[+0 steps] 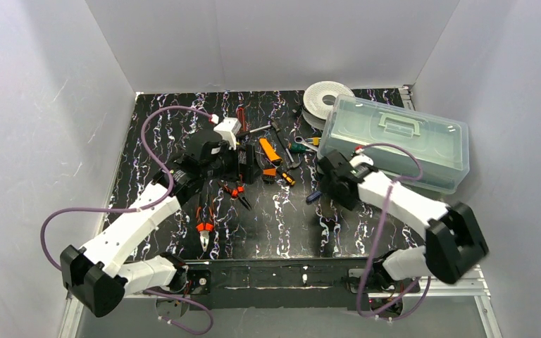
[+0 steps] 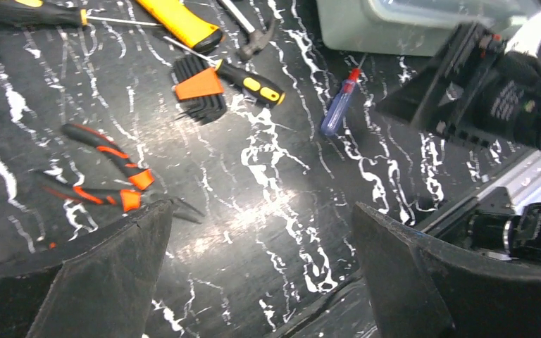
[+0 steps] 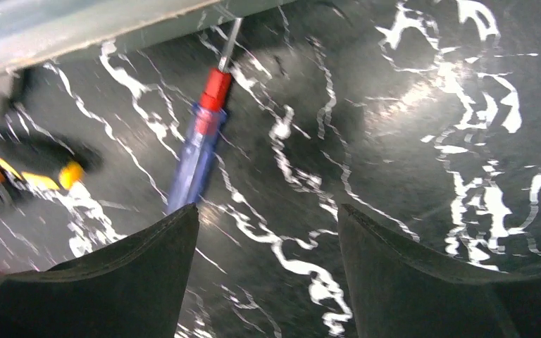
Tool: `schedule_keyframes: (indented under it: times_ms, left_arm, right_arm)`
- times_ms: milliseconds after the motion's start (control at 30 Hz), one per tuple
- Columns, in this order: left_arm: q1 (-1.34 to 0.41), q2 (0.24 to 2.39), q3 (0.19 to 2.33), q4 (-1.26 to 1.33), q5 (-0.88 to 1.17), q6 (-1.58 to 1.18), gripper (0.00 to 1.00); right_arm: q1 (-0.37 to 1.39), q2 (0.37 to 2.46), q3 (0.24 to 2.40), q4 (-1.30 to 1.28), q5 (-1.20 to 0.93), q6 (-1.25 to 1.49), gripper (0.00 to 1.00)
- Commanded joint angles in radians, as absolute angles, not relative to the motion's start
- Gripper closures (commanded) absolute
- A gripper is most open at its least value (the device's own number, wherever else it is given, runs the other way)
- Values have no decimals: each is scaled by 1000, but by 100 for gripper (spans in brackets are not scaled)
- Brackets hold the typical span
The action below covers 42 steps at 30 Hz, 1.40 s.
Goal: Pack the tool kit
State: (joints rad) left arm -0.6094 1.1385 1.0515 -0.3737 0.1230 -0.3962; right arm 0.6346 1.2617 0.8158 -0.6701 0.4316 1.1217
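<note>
Right end effector [image 3: 264, 215]; screwdriver [image 3: 196, 155] tip boxward.

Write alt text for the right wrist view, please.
The open right gripper hangs over a black marbled table, a blue screwdriver with a red collar lying by one fingertip. Its shaft points toward the pale-green box along the top edge; blurred orange and yellow tools lie at the left.

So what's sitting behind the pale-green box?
A white spool shows at the far-left corner of the box; the box covers its near-right part, and anything else behind is hidden.
</note>
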Motion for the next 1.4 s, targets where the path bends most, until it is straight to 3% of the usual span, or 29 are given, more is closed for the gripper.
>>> schedule_keyframes:
  times_ms: [0, 267, 567, 667, 833, 967, 1167, 1367]
  left_arm:
    - [-599, 1074, 1062, -497, 29, -321, 2]
    - [-594, 942, 1011, -569, -68, -270, 2]
    - [-588, 926, 987, -582, -121, -233, 2]
    - [-586, 929, 982, -586, -130, -231, 2]
    - [-584, 916, 975, -592, -153, -227, 2]
    - [-583, 914, 970, -595, -170, -230, 2]
    - [-570, 941, 981, -638, -222, -252, 2]
    - [-503, 963, 957, -631, -181, -277, 2]
  right_arm:
    - [655, 1474, 1015, -807, 613, 1334, 20]
    - [664, 1624, 1055, -733, 636, 1362, 22]
    - [693, 1764, 1070, -621, 503, 1333, 28]
    - [720, 1788, 1083, -606, 469, 1313, 40]
    - [800, 1767, 1088, -511, 467, 1255, 71]
    - [853, 1802, 1139, -387, 363, 1151, 89]
    - [890, 1876, 1198, -86, 108, 923, 88]
    - [886, 2042, 1427, -31, -42, 705, 87]
